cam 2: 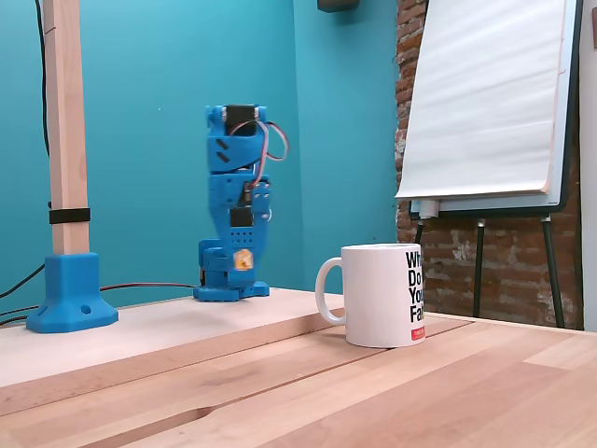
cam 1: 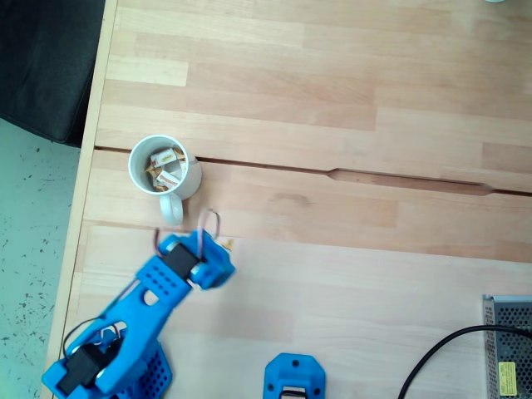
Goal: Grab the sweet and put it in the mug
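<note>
Claw point(cam 2: 244, 264) hangs above wooden table point(cam 1: 349, 274); teal wall point(cam 2: 140, 93) behind.

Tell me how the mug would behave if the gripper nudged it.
The mug looks ceramic, so probably heavy for its size and breakable. Its broad flat base suggests sliding on the table rather than tipping. The sweets inside add little weight.

mug point(cam 2: 378, 294), "Do", "You", "Fa" (cut off)

Pale wooden tabletop point(cam 1: 349, 274), a seam running across it; on it stand the white mug point(cam 1: 164, 169), the blue arm base point(cam 2: 230, 280) and a blue post mount point(cam 2: 71, 292).
</note>
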